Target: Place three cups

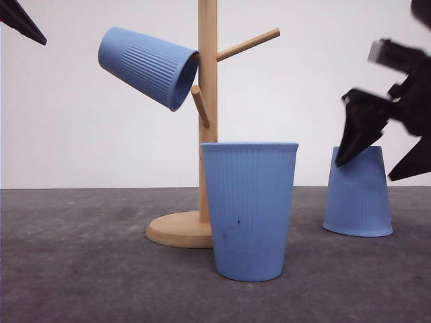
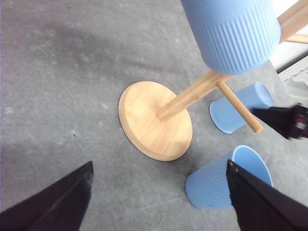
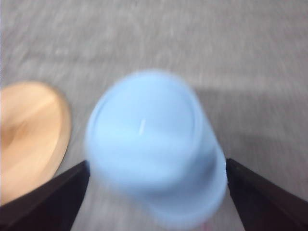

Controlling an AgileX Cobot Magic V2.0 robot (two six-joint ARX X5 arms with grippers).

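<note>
so, one cup (image 1: 149,66) hangs on a peg of the wooden stand (image 1: 207,101), tilted with its mouth toward the post and its base out to the left. a second cup (image 1: 249,210) stands upright on the grey table (image 1: 81,269), mouth up, right in front of the stand's round base (image 1: 176,230) and closest to the camera. the third cup (image 1: 357,195) sits upside down further right, behind the second and well apart from it.

the right gripper (image 1: 377,158) is just above that upturned cup, its dark fingers spread wide, one fingertip in front of the cup's upper left edge and the other out past its right side; the arm is blurred. from the right wrist the fingers (image 3: 53,197) sit on either side of the cup's flat bottom (image 3: 149,139), not touching it as far as the blur lets me see.

the left gripper (image 2: 161,202) is up high on the left, jaws also apart and holding nothing. from its wrist the stand's base (image 2: 149,120) lies below, with the hung cup (image 2: 231,29) overhead, the upright cup (image 2: 211,183) beside one finger and the upturned cup (image 2: 238,108) beyond a peg
</note>
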